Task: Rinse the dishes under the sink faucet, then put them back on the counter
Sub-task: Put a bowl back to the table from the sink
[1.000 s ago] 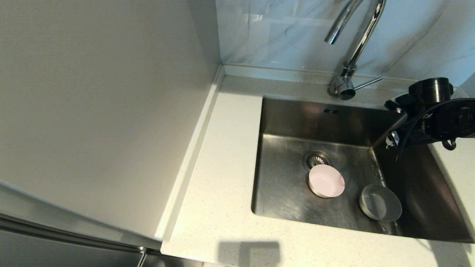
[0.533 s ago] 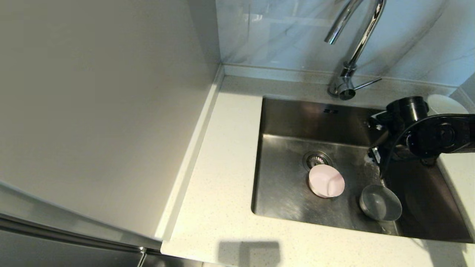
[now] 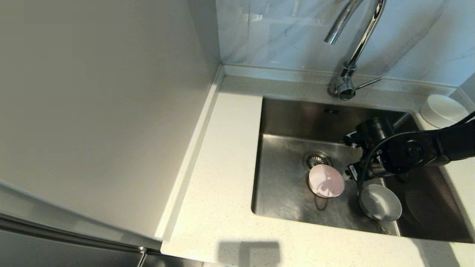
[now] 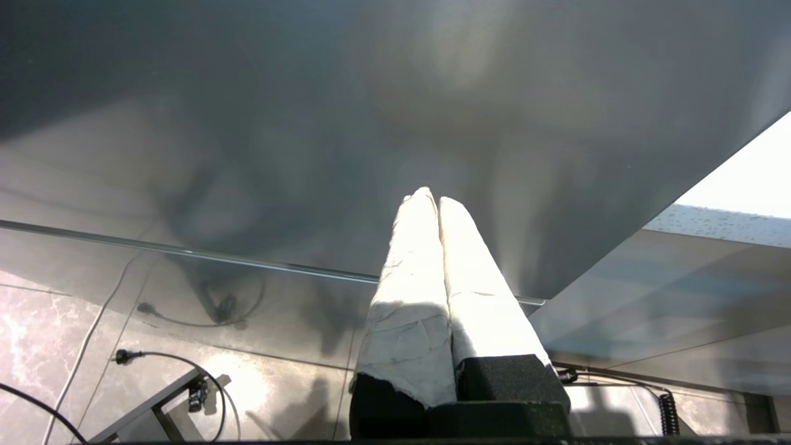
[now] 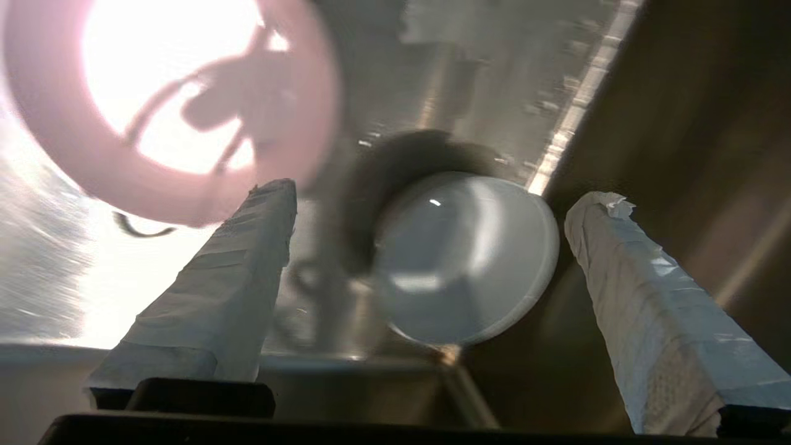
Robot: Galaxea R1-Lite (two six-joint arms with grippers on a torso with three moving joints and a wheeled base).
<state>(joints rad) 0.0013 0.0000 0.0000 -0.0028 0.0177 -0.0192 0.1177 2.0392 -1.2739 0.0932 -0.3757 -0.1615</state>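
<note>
The pale pink bowl (image 3: 326,181) (image 5: 173,105) lies in the sink (image 3: 297,118) just in front of the drain. A pale grey-white bowl (image 3: 380,203) (image 5: 469,259) sits by the sink's front right corner. The white bowl (image 3: 443,110) rests upside down on the counter (image 3: 230,167) at the back right. My right arm (image 3: 404,152) reaches into the basin from the right. Its gripper (image 5: 432,193) hangs open above the grey-white bowl, which shows between the two fingers, untouched. The left gripper (image 4: 432,198) is shut and empty, parked away from the sink. The faucet (image 3: 352,44) stands behind the basin with no water showing.
A tall flat panel (image 3: 104,111) walls off the counter's left side. The faucet's thin lever (image 3: 367,83) points right. The drain strainer (image 3: 316,159) sits mid-basin. The left wrist view shows cabinet fronts and floor cables.
My right arm has swung from the back right counter down and left into the basin, ending over the two bowls. The white bowl on the counter came into view.
</note>
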